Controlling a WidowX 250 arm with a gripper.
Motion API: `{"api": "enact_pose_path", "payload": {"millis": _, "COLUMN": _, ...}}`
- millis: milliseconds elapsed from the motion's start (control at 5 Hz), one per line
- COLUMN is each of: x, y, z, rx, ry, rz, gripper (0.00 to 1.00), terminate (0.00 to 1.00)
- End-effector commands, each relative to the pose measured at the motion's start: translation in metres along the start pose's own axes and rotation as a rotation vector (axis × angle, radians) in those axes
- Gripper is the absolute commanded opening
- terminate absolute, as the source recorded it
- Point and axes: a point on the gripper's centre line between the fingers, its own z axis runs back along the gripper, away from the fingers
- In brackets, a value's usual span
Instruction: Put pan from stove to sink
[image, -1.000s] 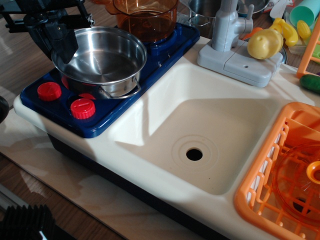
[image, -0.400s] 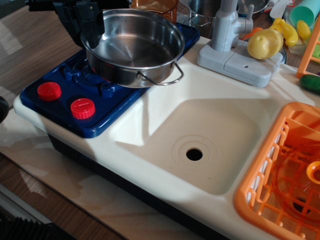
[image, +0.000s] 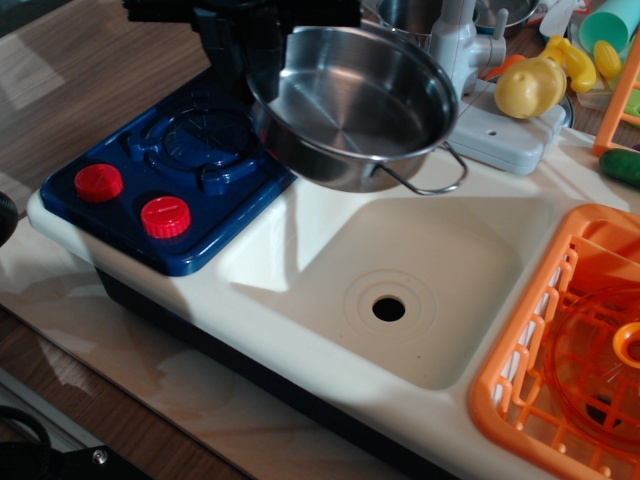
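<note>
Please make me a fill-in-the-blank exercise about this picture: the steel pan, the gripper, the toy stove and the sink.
1. The gripper holds the steel pan by its ____ edge.
2. The stove has two knobs of ____ colour.
3. The sink has a round ____ hole in its bottom.
4. To the right of the sink stands a dish rack of ____ colour.

Missing words: left; red; drain; orange
</note>
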Motion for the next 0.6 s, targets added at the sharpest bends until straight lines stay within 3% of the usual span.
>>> {"api": "enact_pose_path", "payload": {"millis": 0, "x": -0.0004, "y": -0.0196, "z": 0.0068, "rx": 0.021, "ry": -0.072, "rz": 0.007, "gripper": 0.0, "terminate": 0.0}}
{"api": "enact_pose_path", "payload": {"millis": 200, "x": -0.0014, "y": -0.0169, "z": 0.0024, "rx": -0.012, "ry": -0.087, "rz": -0.002, "gripper": 1.0, "terminate": 0.0}}
{"api": "enact_pose_path", "payload": {"millis": 400, "x": -0.0014, "y": -0.0169, "z": 0.0024, "rx": -0.012, "ry": -0.087, "rz": -0.002, "gripper": 1.0, "terminate": 1.0}}
